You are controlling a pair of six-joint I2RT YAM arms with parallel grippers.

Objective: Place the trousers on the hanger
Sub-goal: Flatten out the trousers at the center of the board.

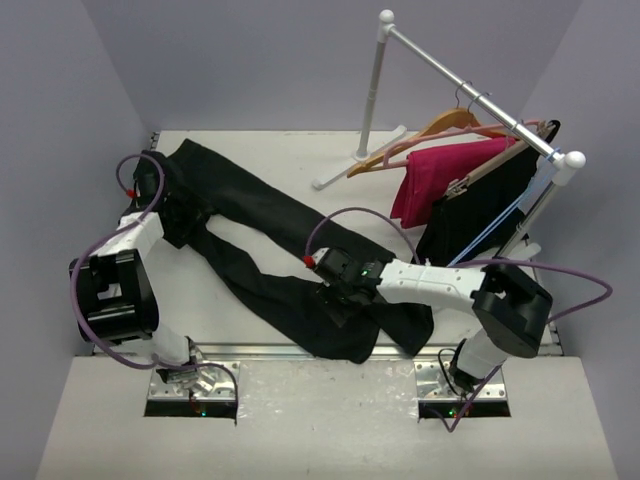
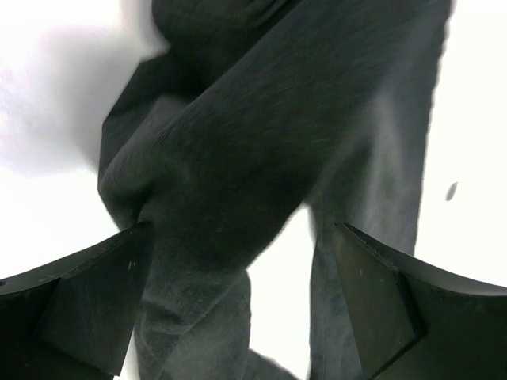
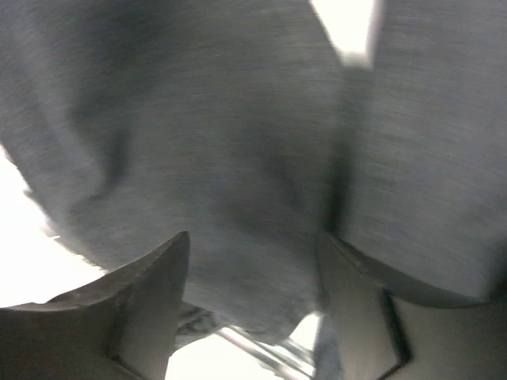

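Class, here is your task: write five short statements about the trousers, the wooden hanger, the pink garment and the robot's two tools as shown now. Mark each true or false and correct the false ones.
1. The trousers lie spread out on the table. True.
2. The wooden hanger lies on the table beside the trousers. False: it hangs on the rail.
3. The left tool is open over the trousers. True.
4. The right tool is shut on the wooden hanger. False: it is open over the trousers, far from the hanger.
5. A pink garment hangs from the rail. True.
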